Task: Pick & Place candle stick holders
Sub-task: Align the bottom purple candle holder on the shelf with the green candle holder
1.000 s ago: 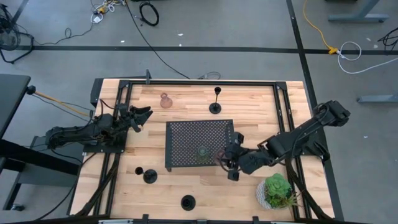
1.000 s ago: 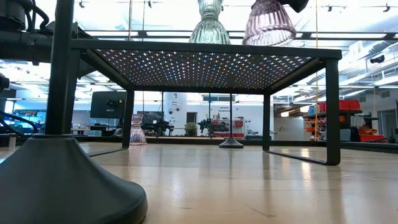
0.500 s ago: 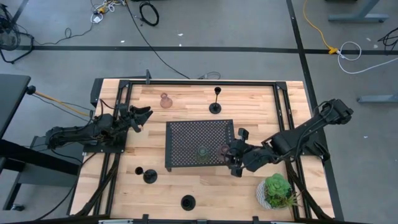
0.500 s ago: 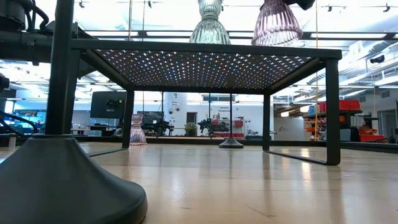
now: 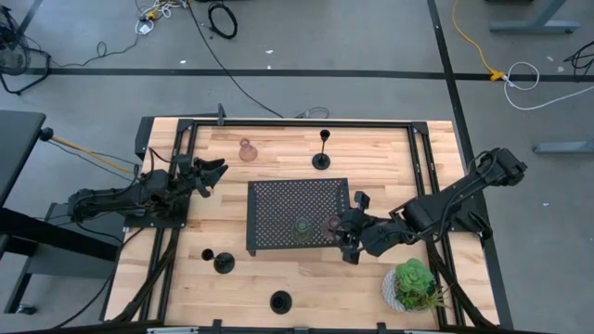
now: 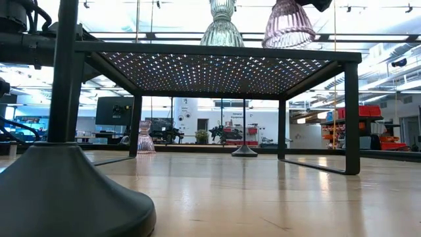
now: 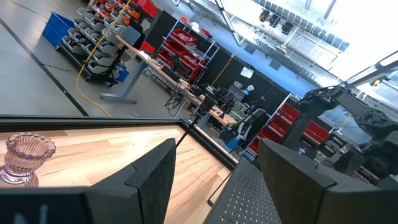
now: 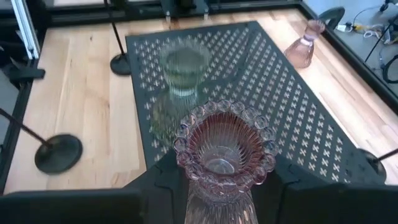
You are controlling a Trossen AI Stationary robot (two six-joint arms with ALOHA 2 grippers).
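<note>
My right gripper [image 5: 344,234] is shut on a brownish-pink glass holder [image 5: 332,224] over the near right part of the black perforated tray [image 5: 278,199]. An olive-green glass holder [image 5: 303,225] stands on its flared base on the tray, just left of the held one. A pink glass holder [image 5: 247,149] stands on the table at the far left. Black holders stand on their disc bases at the far side [image 5: 321,160] and near left [image 5: 223,263] [image 5: 280,301]. My left gripper [image 5: 212,172] is open and empty at the table's left. My right gripper pinches the holder's body below its beaded top rim [image 8: 214,202] between its two fingers [image 8: 163,180]. It comes slanting down from the table's right. The holder is tilted, its flared base [image 6: 287,33] down at the tray's top; whether it touches, I cannot tell.
A leafy plant in a white pot [image 5: 413,283] stands at the near right corner, close to my right arm. The tray stands on thin legs [image 6: 352,118]. Black frame rails run along the table's left and right edges.
My right gripper has carried the brownish-pink holder a little toward the far edge, still over the tray. The holder now tilts less than before. My left arm has kept still.
</note>
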